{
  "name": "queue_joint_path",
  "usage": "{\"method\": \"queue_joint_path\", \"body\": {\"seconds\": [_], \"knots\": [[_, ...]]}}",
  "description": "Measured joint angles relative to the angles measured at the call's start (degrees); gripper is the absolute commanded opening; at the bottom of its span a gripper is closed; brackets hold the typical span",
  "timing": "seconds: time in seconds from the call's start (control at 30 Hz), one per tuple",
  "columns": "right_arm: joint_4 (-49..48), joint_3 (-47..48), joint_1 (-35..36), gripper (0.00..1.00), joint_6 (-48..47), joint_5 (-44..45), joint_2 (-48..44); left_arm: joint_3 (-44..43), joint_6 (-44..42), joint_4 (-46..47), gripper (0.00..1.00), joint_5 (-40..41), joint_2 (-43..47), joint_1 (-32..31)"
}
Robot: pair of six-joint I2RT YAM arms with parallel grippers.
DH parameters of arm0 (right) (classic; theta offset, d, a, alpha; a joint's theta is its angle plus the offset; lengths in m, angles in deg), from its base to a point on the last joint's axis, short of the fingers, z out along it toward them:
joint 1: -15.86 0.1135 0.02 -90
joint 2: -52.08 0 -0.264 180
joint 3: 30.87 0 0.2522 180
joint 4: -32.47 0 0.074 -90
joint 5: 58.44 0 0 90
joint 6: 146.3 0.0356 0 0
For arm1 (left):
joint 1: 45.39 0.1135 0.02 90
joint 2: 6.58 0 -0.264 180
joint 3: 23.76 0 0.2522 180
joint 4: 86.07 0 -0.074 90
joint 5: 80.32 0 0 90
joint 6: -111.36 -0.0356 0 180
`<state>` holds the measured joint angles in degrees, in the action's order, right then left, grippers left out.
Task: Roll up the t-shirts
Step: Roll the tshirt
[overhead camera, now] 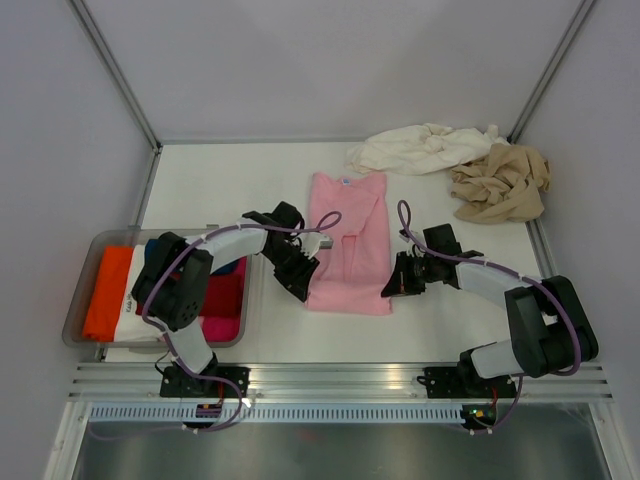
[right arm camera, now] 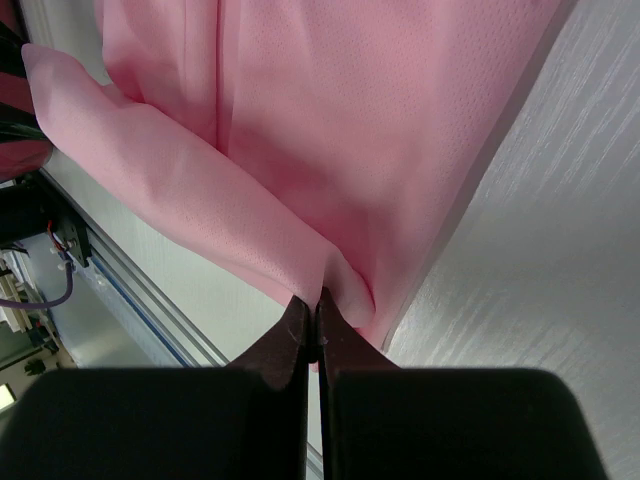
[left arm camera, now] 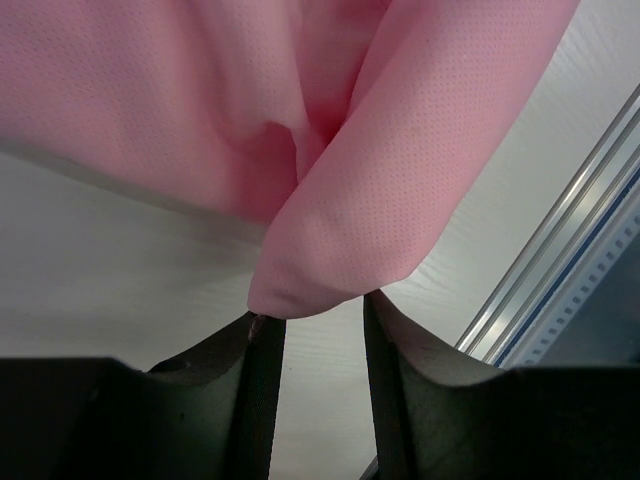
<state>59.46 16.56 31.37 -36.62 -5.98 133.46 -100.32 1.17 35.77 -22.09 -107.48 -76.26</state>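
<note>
The light pink t-shirt point(overhead camera: 349, 240) lies folded lengthwise in the middle of the table. My left gripper point(overhead camera: 303, 287) is at its near left corner; in the left wrist view its jaws are open, with a pink fabric corner point(left arm camera: 320, 270) resting at the fingertips point(left arm camera: 268, 335). My right gripper point(overhead camera: 394, 285) is at the near right corner, shut on a pinch of pink hem point(right arm camera: 330, 285). The cream-white t-shirt point(overhead camera: 420, 148) and the tan-beige t-shirt point(overhead camera: 503, 183) lie crumpled at the far right.
A clear grey plastic tray point(overhead camera: 82, 290) at the left holds orange, white, blue and red folded cloth. Aluminium rails point(overhead camera: 340, 378) run along the near table edge. Frame posts stand at the far corners.
</note>
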Motion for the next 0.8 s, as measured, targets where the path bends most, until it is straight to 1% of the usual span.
{"method": "queue_joint_path", "body": {"seconds": [0.17, 0.27, 0.43, 0.47, 0.5, 0.6, 0.8], "knots": [[-0.6, -0.1, 0.0, 0.00, 0.3, 0.9, -0.4, 2.5, 4.9, 5.6, 0.41, 0.1, 0.0, -0.7], [-0.8, -0.3, 0.0, 0.00, 0.5, 1.5, -0.8, 3.3, 7.5, 6.8, 0.41, 0.1, 0.0, -0.8], [-1.3, -0.5, 0.0, 0.00, 0.7, 1.8, -0.8, 3.3, 12.3, 9.1, 0.38, 1.2, 0.0, -1.2], [-1.4, -0.5, 0.0, 0.00, 0.7, 1.8, -0.8, 3.3, 13.2, 9.4, 0.36, 1.3, 0.0, -1.2], [-1.5, -0.5, 0.0, 0.00, 0.7, 1.9, -0.8, 3.3, 13.9, 9.6, 0.26, 1.3, 0.0, -1.2], [-1.5, -0.6, 0.0, 0.00, 0.7, 2.3, -0.8, 3.3, 15.6, 10.3, 0.03, 1.2, 0.0, -1.2], [-1.3, -0.6, 0.0, 0.00, 0.6, 3.0, -0.8, 3.3, 16.2, 10.3, 0.02, 1.4, 0.0, -1.2]]}}
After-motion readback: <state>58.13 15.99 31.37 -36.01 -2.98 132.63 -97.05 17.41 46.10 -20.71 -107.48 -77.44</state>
